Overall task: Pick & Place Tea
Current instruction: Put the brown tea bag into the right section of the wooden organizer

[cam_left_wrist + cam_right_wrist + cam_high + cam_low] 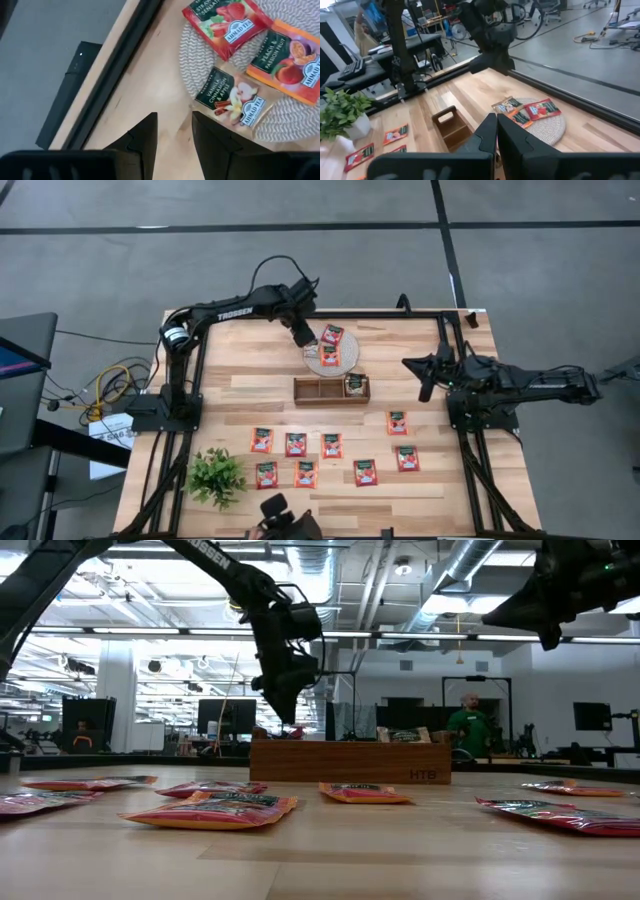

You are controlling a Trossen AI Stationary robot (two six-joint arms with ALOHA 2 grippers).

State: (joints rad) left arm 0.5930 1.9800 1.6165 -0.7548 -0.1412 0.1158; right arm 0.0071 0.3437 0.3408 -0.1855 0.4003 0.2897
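Note:
Three tea sachets lie flat on the round woven mat (345,363) at the table's far middle: a red one (227,25), an orange one (290,57) and a dark-topped pale one (232,97). My left gripper (175,135) hangs open above the bare wood just off the mat's left edge, slanting down, with nothing between its fingers. Several red-orange sachets (296,444) lie flat across the table's near half. One more sachet (355,385) sits in the right compartment of the wooden tray (320,391). My right gripper (496,135) waits shut, raised at the table's right.
A small potted plant (215,475) stands at the near left corner. A black frame rail (117,75) runs along the far edge, just behind the mat. Bare wood lies between the tray and the near sachets. A person (465,725) stands in the room beyond.

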